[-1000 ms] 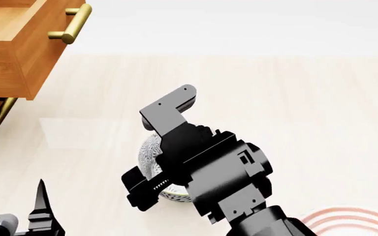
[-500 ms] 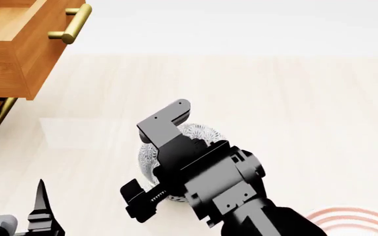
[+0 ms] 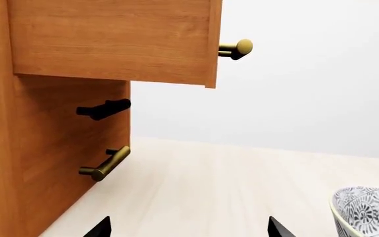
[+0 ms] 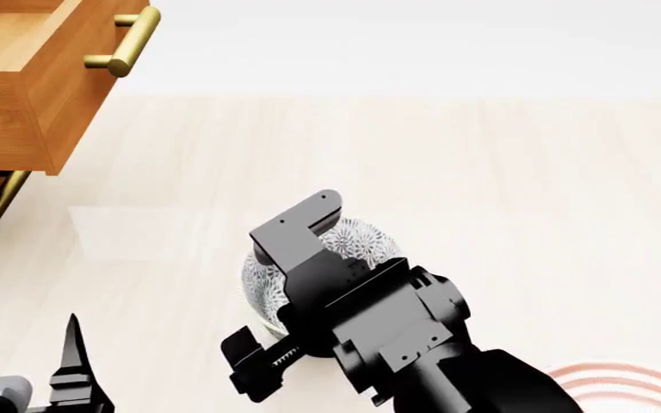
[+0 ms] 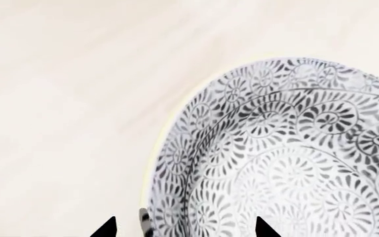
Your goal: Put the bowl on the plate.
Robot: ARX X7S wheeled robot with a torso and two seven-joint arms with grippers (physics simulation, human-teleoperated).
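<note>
The bowl (image 4: 360, 243), white with a fine grey floral pattern, stands on the pale floor in the middle of the head view, and my right arm covers much of it. My right gripper (image 4: 290, 292) hangs over it, open. In the right wrist view the bowl (image 5: 288, 158) fills the right side of the frame and its near rim lies between the two fingertips of the right gripper (image 5: 184, 228). Only the red rings of the plate (image 4: 623, 383) peek in at the lower right. My left gripper (image 3: 188, 228) is open and holds nothing. The bowl's edge (image 3: 370, 212) shows off to its side.
A wooden cabinet (image 4: 21, 95) with a pulled-out drawer and brass handles (image 4: 124, 43) stands at the far left. Its lower handles (image 3: 105, 164) sit close to the left gripper. Pale floor runs between bowl and plate.
My right gripper has shifted slightly back towards me over the bowl, so more of the bowl's far side shows. The bowl and the left arm have stayed put.
</note>
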